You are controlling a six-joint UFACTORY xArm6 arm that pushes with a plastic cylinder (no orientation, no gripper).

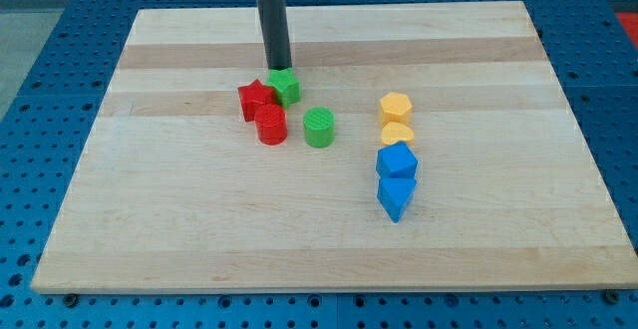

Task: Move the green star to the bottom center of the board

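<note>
My tip, a bare rod with no end effector to clench, is touching the green star from the view's top, lining up a push toward the table's bottom center.

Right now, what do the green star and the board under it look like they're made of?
The green star, just below my tip, looks like moulded or printed plastic: uniform saturated colour, matte with soft highlights. The board looks like light wood, probably glued planks: visible grain and lengthwise strips of differing tone, satin finish.

My tip at top edge of green star — red star touching star's left.
</note>
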